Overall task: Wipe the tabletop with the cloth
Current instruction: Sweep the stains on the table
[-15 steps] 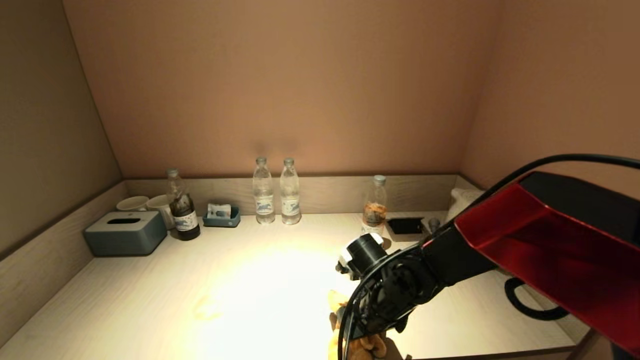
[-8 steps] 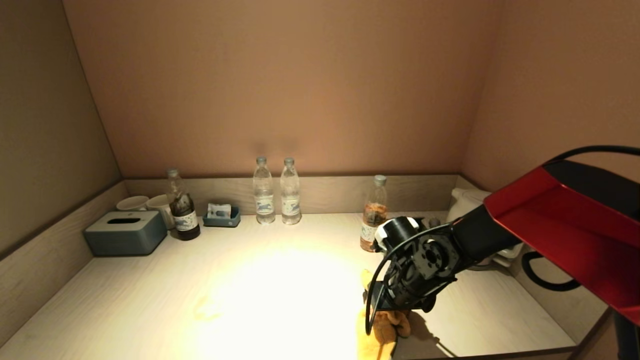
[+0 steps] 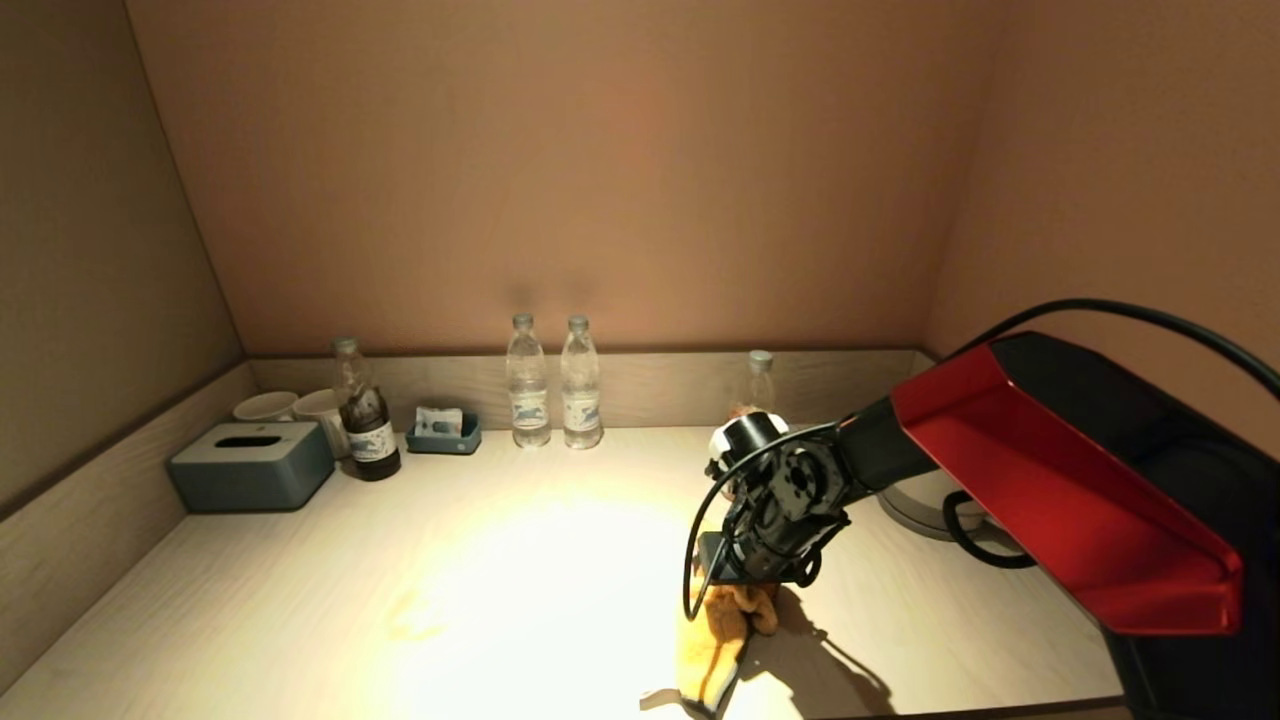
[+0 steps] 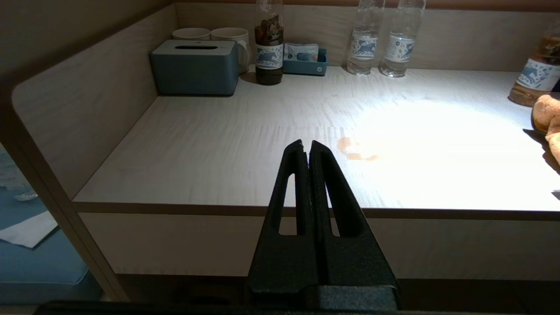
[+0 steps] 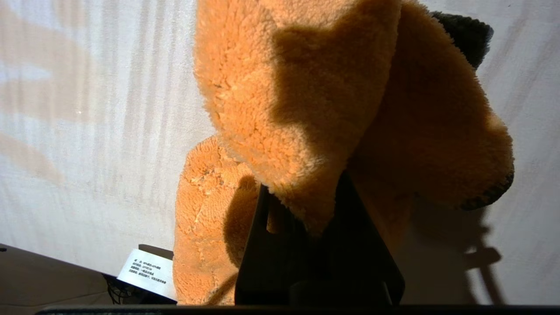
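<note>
Here the orange microfibre cloth [image 3: 722,632] is pinched in the right gripper [image 3: 738,590] and trails on the tabletop [image 3: 300,590] near its front edge — wiping under way. Next, a sweep toward the orange stain [image 4: 355,151] is called for — left gripper [image 4: 305,151] parked, fingers together.

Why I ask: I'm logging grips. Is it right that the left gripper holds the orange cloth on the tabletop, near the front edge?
Not quite: the right gripper holds the orange cloth on the tabletop near the front edge, as the head view shows. The left gripper is shut and empty.
</note>
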